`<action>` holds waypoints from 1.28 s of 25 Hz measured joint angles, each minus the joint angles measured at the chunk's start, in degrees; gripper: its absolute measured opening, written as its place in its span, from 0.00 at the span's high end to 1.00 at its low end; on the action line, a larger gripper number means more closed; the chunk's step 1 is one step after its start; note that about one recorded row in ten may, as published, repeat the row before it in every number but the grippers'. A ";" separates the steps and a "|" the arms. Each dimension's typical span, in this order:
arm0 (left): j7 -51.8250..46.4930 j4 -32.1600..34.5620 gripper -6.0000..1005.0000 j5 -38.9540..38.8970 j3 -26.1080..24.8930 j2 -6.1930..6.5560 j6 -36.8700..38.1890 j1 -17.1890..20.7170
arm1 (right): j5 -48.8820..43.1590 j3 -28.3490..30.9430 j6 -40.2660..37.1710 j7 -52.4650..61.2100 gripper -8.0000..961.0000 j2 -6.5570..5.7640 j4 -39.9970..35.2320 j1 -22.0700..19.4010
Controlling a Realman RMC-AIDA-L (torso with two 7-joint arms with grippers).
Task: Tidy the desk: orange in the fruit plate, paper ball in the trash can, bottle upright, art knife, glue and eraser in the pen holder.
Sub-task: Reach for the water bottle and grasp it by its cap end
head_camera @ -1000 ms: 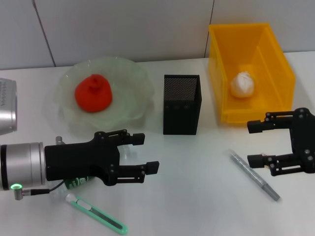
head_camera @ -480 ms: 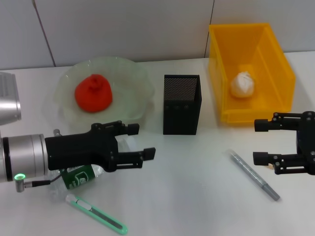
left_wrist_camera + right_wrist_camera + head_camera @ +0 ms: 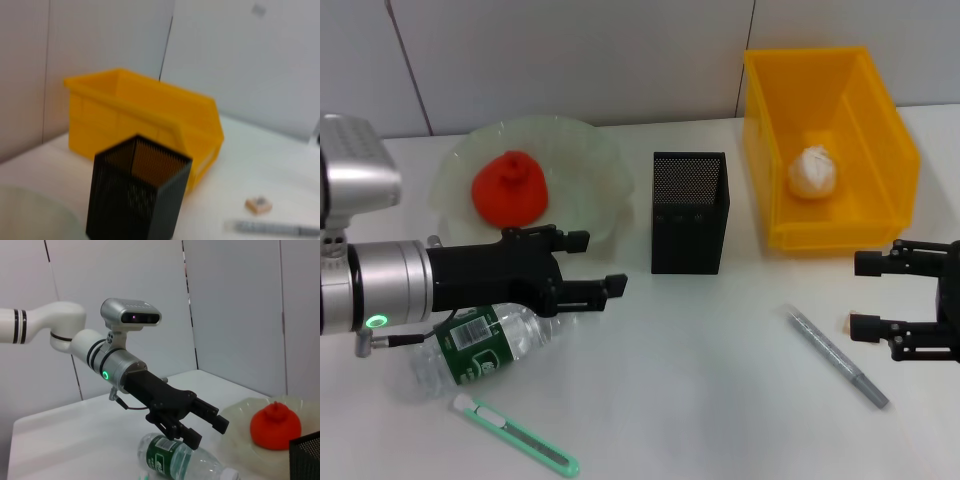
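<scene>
Containers stand beyond both grippers. Ahead of the left gripper (image 3: pixel 592 265), toward the back wall, the pale green fruit plate (image 3: pixel 582 195) holds the orange (image 3: pixel 509 188), a squat red-orange lump with a small knob on top. The black mesh pen holder (image 3: pixel 689 212) stands upright between the two grippers, a little farther back, and nothing shows inside it. Behind the right gripper (image 3: pixel 866 297), the yellow trash can (image 3: pixel 830 146) holds the crumpled white paper ball (image 3: pixel 813 172).

The left gripper hovers with its fingers spread wide and nothing between them. Directly beneath it the clear bottle (image 3: pixel 480 342) with a green label lies on its side on the table (image 3: pixel 700 400). The green-and-white art knife (image 3: pixel 517 436) lies flat nearer the robot than that gripper. The right gripper is also spread open and holds nothing; the small tan eraser (image 3: pixel 851 321) sits just beside its nearer finger, and the grey glue stick lies on the table toward the left arm from it.
</scene>
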 joint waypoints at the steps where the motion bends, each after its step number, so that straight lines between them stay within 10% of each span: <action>1: -1.35 1.34 0.18 1.53 0.39 0.00 -0.14 0.00 | 0.00 0.03 0.14 -0.42 0.22 0.00 -0.12 -0.30; 14: -29.66 20.44 0.18 27.27 10.23 -0.22 -1.82 -1.20 | -0.09 0.07 1.09 -2.90 0.22 -0.01 -3.55 -0.64; 32: -30.18 18.96 0.18 28.92 15.27 -0.36 -8.73 -1.28 | -0.45 0.08 1.19 -3.02 0.22 -0.27 -4.49 -0.72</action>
